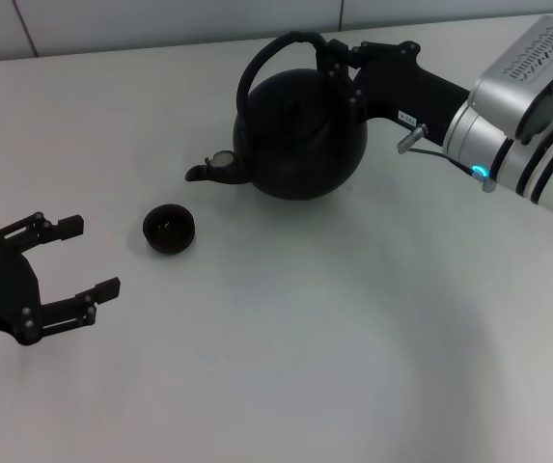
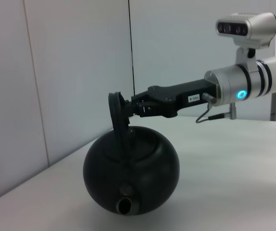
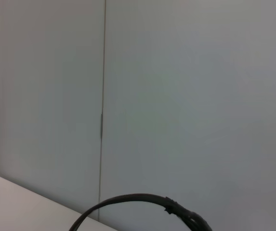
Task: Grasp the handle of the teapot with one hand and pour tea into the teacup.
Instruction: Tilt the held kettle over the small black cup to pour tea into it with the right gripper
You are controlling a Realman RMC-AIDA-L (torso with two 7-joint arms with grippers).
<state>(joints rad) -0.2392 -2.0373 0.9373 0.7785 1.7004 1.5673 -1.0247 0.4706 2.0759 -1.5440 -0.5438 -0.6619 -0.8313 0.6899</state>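
The large matte-black teapot (image 1: 300, 135) is held tilted above the white table, its short spout (image 1: 199, 172) pointing left toward the teacup (image 1: 169, 229), a tiny dark bowl-shaped cup a little to the spout's front left. My right gripper (image 1: 337, 68) reaches in from the right and is shut on the arched black handle (image 1: 266, 58) near its top. The left wrist view shows the teapot (image 2: 130, 168) from the spout side, with the right gripper (image 2: 128, 108) clamped on the handle (image 2: 118, 118). The handle's arc (image 3: 128, 198) shows in the right wrist view. My left gripper (image 1: 93, 257) rests open and empty at the front left.
The white table (image 1: 353, 338) stretches to the front and right of the teapot. A pale panelled wall (image 1: 160, 24) runs along the table's far edge, close behind the teapot.
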